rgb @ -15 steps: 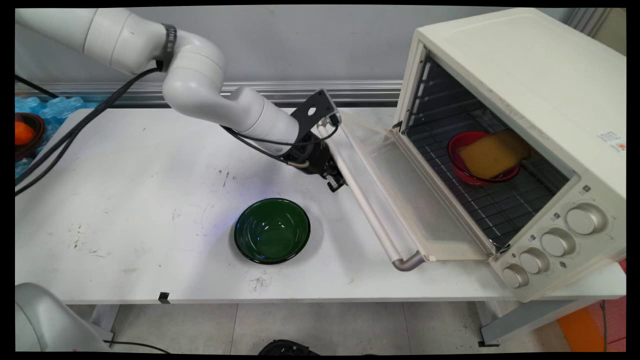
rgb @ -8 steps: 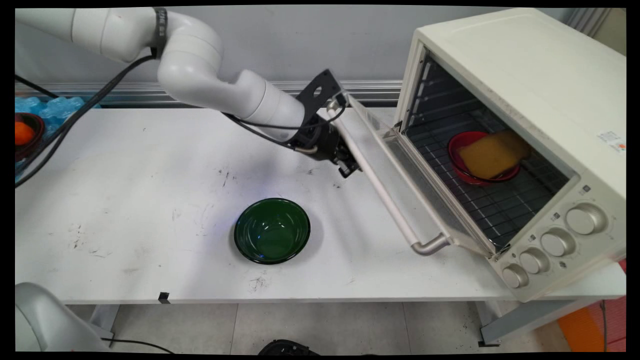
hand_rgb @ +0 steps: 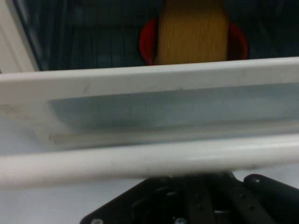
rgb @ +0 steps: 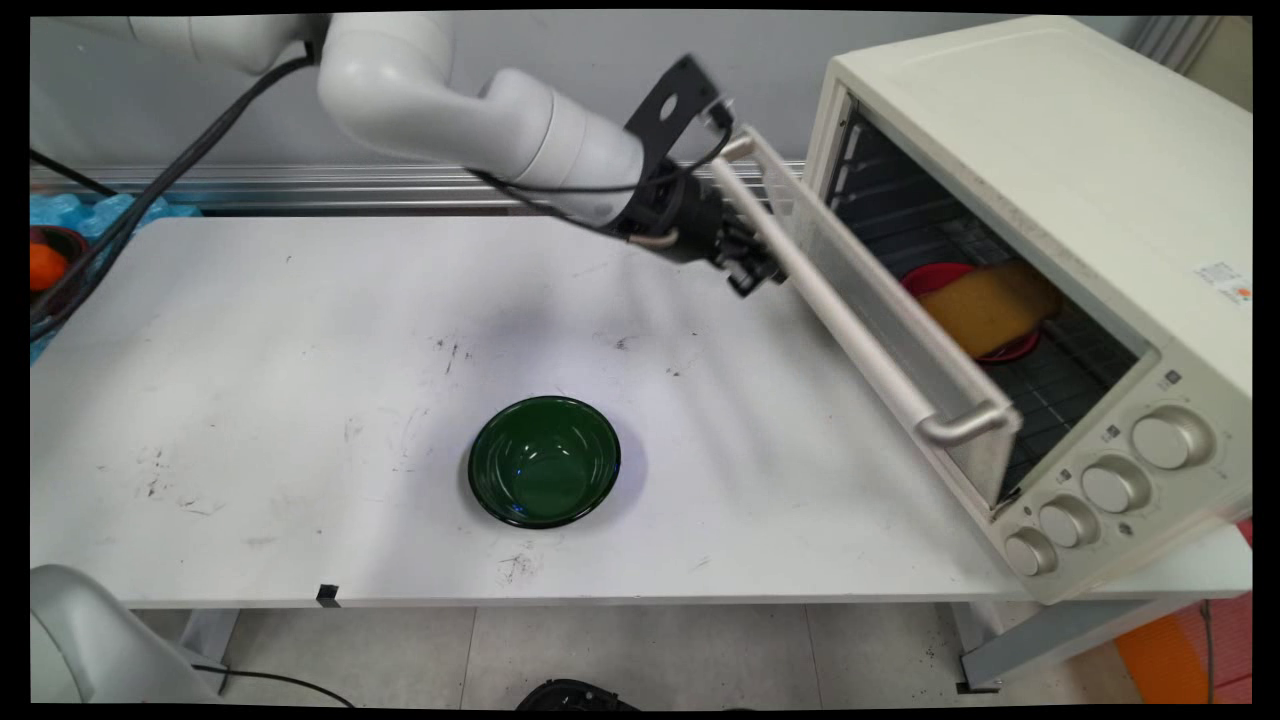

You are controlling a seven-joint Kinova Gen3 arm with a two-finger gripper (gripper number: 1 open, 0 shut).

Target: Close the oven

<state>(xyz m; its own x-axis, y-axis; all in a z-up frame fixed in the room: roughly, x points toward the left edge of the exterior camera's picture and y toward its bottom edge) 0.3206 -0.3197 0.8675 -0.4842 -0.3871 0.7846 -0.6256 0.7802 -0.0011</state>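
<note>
A cream toaster oven (rgb: 1050,200) stands at the table's right. Its glass door (rgb: 890,335) is tilted roughly halfway up. My gripper (rgb: 752,272) is pressed against the far end of the door's long handle bar (rgb: 840,315), from the underside. In the hand view the handle bar (hand_rgb: 149,161) crosses just above my black linkage, with the door's glass (hand_rgb: 168,109) behind it. Inside the oven, on the rack, sits a red bowl (rgb: 930,280) holding a yellow-brown slab (rgb: 985,305). The hand view also shows that bowl (hand_rgb: 147,44) and slab (hand_rgb: 191,32) over the door's edge.
An empty dark green bowl (rgb: 545,473) sits on the white table (rgb: 250,380) near the front middle. The oven's knobs (rgb: 1115,485) face the near right corner. Past the table's left end are a bowl with an orange (rgb: 45,265) and blue packaging (rgb: 110,212).
The oven door has swung up from lying flat to about half raised. My gripper has risen and moved right with the handle bar.
</note>
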